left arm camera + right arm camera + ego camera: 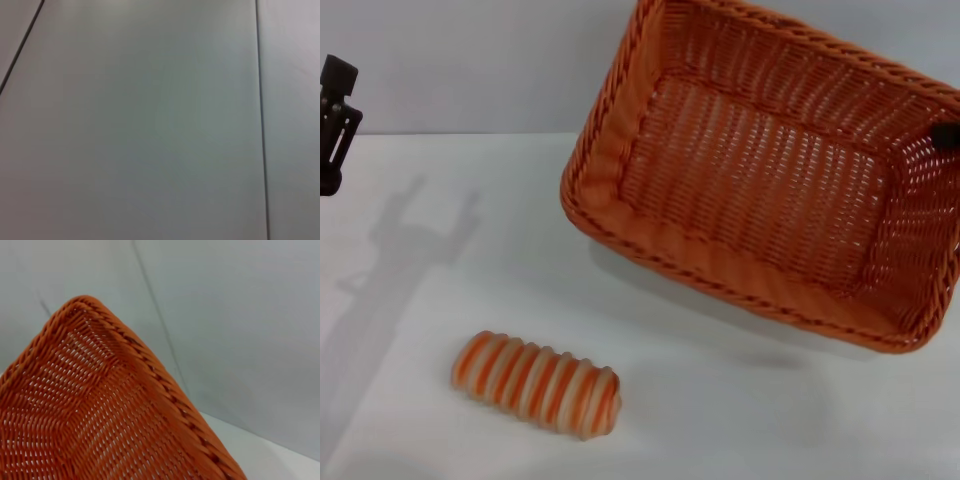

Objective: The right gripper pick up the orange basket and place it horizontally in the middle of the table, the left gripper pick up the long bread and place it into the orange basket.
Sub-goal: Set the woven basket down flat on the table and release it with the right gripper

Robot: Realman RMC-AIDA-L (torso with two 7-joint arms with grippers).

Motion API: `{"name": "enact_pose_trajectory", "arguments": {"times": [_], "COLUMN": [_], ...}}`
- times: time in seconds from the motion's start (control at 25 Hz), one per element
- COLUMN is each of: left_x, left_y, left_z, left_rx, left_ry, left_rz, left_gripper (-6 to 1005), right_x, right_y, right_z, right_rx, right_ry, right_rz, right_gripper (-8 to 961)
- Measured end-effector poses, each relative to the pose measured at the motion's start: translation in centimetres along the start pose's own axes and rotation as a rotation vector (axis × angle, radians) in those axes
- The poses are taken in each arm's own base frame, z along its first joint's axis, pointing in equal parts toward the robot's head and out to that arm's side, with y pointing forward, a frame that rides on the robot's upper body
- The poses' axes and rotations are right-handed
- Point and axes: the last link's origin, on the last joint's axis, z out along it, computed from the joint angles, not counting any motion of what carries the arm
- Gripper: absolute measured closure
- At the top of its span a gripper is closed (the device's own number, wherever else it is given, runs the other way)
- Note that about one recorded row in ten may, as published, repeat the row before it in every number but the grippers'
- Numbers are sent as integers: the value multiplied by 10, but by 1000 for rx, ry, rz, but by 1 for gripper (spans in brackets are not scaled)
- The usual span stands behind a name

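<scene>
The long bread [536,385] lies alone on the white table [740,420] at lower left of the head view, untouched. Farther back, the orange basket [770,170] fills the upper right, tilted and apparently lifted, likely mid-carry toward the table's middle; nothing is in it. The right end effector [946,135] shows only as a black tip at its far rim, apparently gripping it. The left end effector [335,125] waits at the upper left edge; it is open.
</scene>
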Motion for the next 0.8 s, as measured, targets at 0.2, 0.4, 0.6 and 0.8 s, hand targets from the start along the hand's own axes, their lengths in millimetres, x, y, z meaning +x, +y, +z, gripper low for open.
{"name": "enact_pose_trajectory", "arguments": {"times": [0.2,0.4,0.6,0.8], "left_x": [2,2,3,2], "left_y": [2,1,-1,-1], "left_z": [-4,-9,-11,-11], "left_rx": [-9,-2,2,4], "left_ry": [5,-5,-14,-18], "left_rz": [-8,-6,1,1], "left_gripper": [230,230,230,230], "right_x": [-4,-12,-13,-4], "right_y": [4,10,19,18], "right_z": [-2,-11,-17,-16], "right_rx": [-24,-78,-143,-140], "right_ry": [-4,45,114,186], "right_rz": [-71,-119,-160,-178], "right_gripper": [801,799,798,797]}}
